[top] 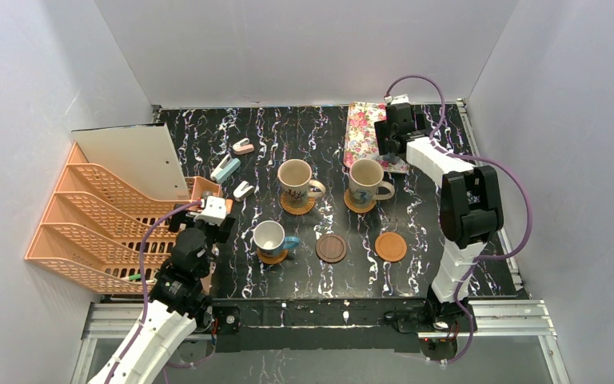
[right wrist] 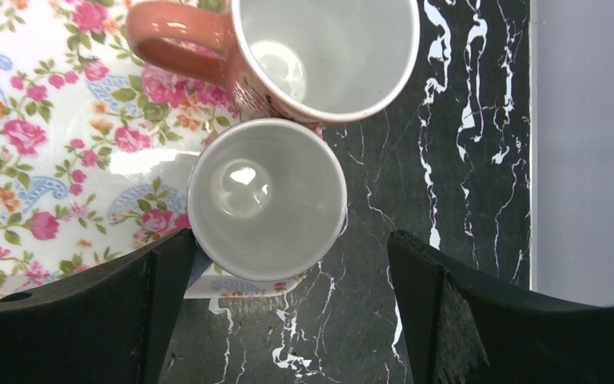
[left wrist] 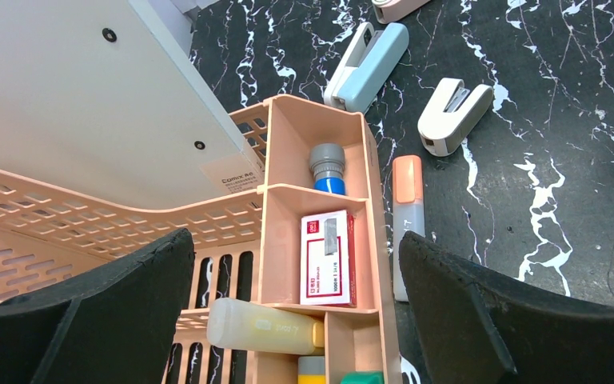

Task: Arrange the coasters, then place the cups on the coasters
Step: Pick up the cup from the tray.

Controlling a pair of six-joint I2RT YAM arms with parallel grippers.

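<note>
Jaws of my right gripper [right wrist: 288, 248] fill the bottom of the wrist view, spread wide and holding nothing, one on either side of a small white cup [right wrist: 266, 198] standing at the edge of the floral tray [right wrist: 40, 144]. Just behind it, touching or nearly so, stands the red-handled cup [right wrist: 324, 56]. Both are glazed ceramic: I judge them stiff, fairly weighty, slick and easy to chip. I would close across the near cup's round wall below the rim, squarely, and lift straight up so it does not knock its neighbour; its own handle I cannot make out. Out on the surface, the dark coaster [top: 331, 248] and the orange-brown coaster [top: 390, 246] lie bare, while three other cups already sit on coasters. My left gripper [left wrist: 296, 240] hangs over the peach organiser [left wrist: 320, 208], jaws released and empty.
</note>
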